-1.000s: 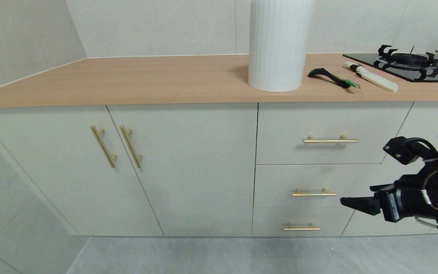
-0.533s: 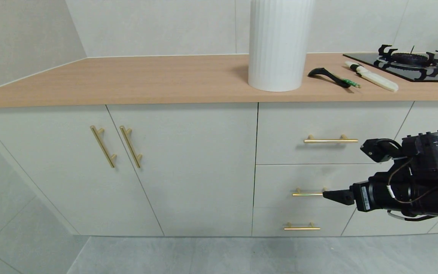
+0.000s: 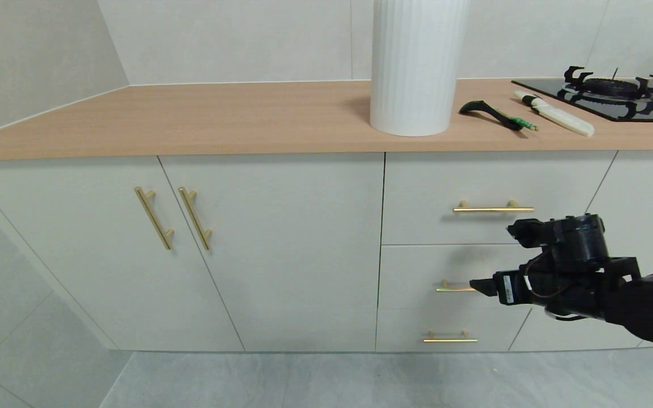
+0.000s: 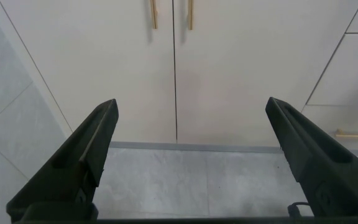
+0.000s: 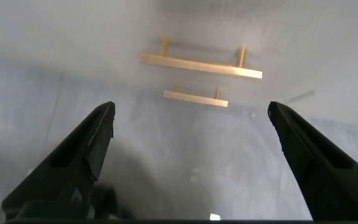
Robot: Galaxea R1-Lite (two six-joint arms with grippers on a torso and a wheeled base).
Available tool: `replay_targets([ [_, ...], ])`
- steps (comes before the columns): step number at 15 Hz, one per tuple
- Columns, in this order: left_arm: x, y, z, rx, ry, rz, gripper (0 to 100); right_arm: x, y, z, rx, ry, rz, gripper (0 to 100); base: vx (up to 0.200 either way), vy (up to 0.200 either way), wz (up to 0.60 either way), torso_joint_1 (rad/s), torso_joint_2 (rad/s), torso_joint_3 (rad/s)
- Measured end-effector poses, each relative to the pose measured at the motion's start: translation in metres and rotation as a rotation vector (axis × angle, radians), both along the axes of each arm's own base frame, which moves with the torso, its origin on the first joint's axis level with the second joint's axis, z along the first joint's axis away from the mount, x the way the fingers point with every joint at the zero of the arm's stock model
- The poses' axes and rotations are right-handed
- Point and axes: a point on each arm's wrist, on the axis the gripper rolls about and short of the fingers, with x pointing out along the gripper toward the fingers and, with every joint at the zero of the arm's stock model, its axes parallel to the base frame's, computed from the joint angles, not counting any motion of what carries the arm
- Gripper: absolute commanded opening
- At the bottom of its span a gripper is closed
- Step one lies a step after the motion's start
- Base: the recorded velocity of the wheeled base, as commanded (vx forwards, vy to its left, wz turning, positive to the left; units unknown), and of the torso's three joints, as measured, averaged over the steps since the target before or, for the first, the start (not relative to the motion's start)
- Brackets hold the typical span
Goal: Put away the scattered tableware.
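The right gripper (image 3: 479,287) had swung in from the right edge of the head view over the past second and drawn level with the middle drawer's handle (image 3: 454,289), its tip at the handle's right end. Seen from the right wrist, its jaws stood wide apart with nothing between them, and the handle (image 5: 201,65) lay ahead of the fingertips, seemingly not yet touched. The approach suggested the robot meant to pull this drawer out as a place for the tableware, so the task was barely begun. The right arm reached forward and low, slanting down, pointing at the cabinet front between the top handle (image 3: 494,209) and the bottom handle (image 3: 450,340). The left gripper (image 4: 191,109) hung low facing the cupboard doors (image 4: 229,68), its jaws also spread wide and empty. Up on the counter (image 3: 219,122), nothing had shifted. The black utensil (image 3: 494,115) and the white knife (image 3: 556,115) lay near the front edge toward the right end, between the tall white vase (image 3: 417,68) and the hob (image 3: 615,93).
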Motion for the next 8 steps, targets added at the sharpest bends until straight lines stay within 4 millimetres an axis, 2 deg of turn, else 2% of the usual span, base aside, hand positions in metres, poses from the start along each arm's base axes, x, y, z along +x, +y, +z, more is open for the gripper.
replay_targets([
  [3,0.0,0.0,0.0,0.0,0.0,0.0,100,0.026,0.003,-0.029,0.022,-0.091,-0.075,100,0.0,0.0,0.0,0.0,0.0,0.0],
  [8,0.0,0.0,0.0,0.0,0.0,0.0,100,0.043,0.003,-0.064,0.016,-0.111,-0.113,100,0.0,0.0,0.0,0.0,0.0,0.0],
])
